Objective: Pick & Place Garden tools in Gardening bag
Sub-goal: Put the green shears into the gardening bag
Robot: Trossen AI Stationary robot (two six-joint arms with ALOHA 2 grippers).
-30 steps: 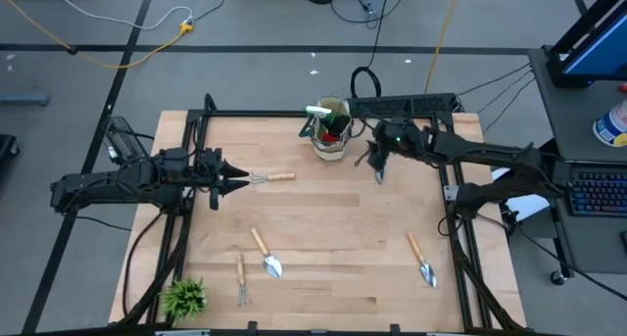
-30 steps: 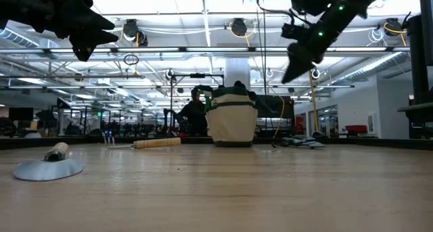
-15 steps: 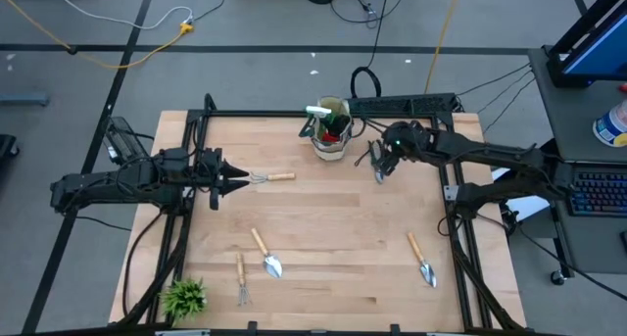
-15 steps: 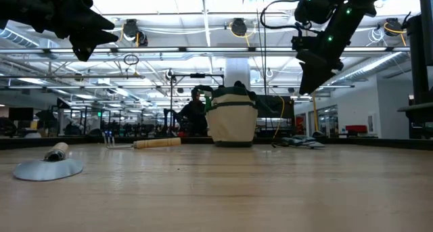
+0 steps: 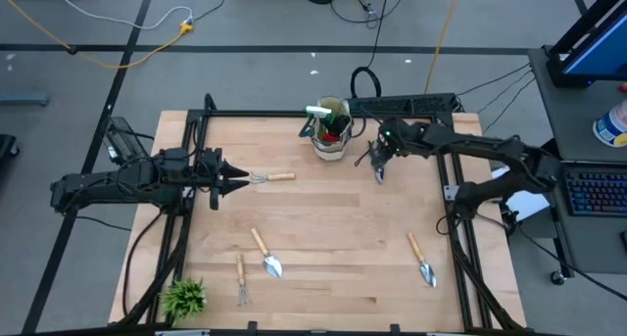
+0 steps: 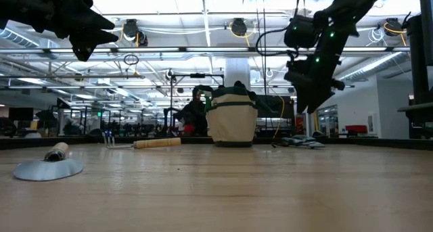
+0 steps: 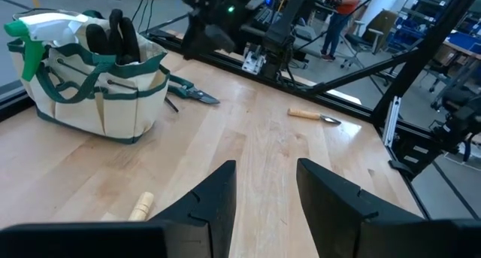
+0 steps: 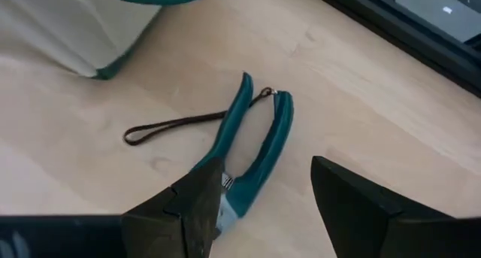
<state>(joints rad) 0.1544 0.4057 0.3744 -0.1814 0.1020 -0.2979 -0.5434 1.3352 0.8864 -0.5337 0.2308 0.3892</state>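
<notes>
Since a second ago the right gripper [image 5: 378,166] has been shifting a little away from the gardening bag [image 5: 333,138] and swinging lower in the low view, while the left arm has been holding the same spot. The bag is standing upright at the far middle of the table [image 5: 323,228], with the green spray bottle [image 5: 318,113] and dark handles poking out of its top. Just beside it, toward the right arm, a pair of teal-handled pruning shears [image 8: 252,149] is lying flat on the wood, handles spread and a thin dark loop trailing from their ends; the right gripper is hovering over the shears with its fingers [image 8: 192,213] standing wide and nothing between them. The left gripper [image 5: 227,179] is hanging above the table's left side, its fingers [image 7: 218,201] parted a little and empty, tips pointing at a wooden-handled rake [image 5: 266,178] lying just ahead of it. Nearer the front edge, a trowel [image 5: 265,256] is lying at an angle with a second small rake [image 5: 241,278] just beside it, and another trowel [image 5: 422,260] is resting well apart toward the right front. The small spiky green plant [image 5: 184,298] is sitting at the front left corner.
</notes>
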